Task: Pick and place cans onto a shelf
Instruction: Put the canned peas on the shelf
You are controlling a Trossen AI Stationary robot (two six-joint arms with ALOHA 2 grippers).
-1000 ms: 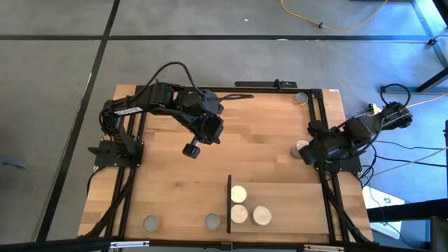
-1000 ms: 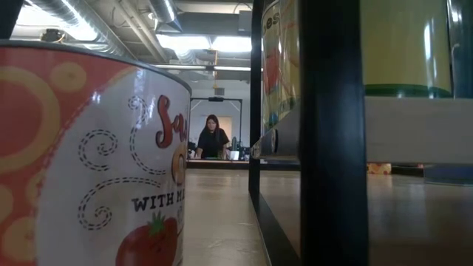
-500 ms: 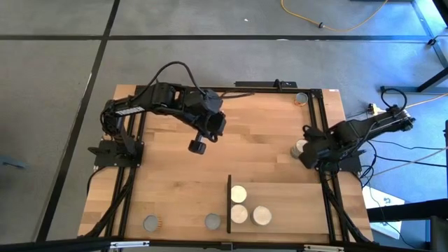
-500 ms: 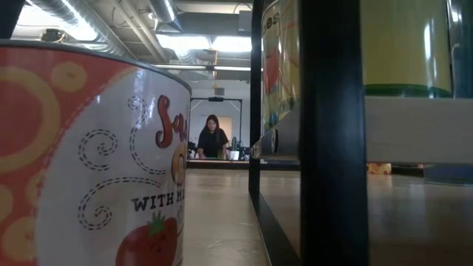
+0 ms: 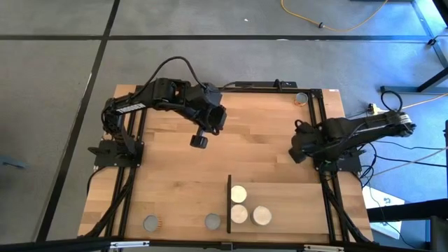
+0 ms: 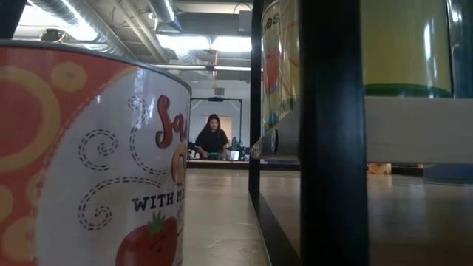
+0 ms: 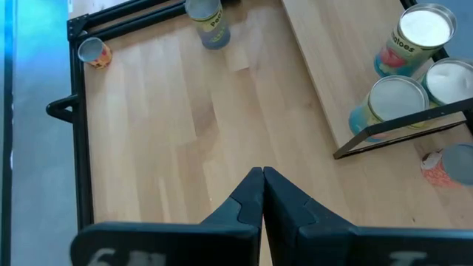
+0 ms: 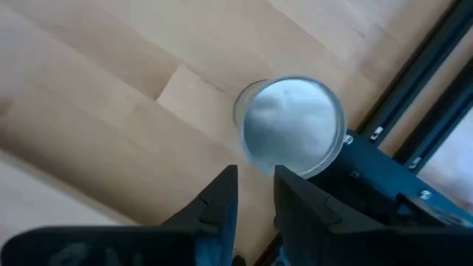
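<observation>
Seen from overhead: a wooden worktop (image 5: 259, 133) inside a black frame. Three pale-topped cans (image 5: 239, 194) clustered on the shelf (image 5: 294, 204) by its black upright edge. Two grey-topped cans (image 5: 151, 223) near the front edge; another (image 5: 302, 99) at the far corner. Left tool (image 5: 199, 141) mid-worktop (fingers unclear); right tool (image 5: 297, 152) near the right rail.

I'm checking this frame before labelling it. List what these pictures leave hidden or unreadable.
- High view: the can by the right rail is hidden beneath the right gripper.
- Low view: a red-labelled can and the shelf upright block the table; neither arm shows.
- Right wrist view: the grey-topped can shows only its lid; label unseen.
</observation>
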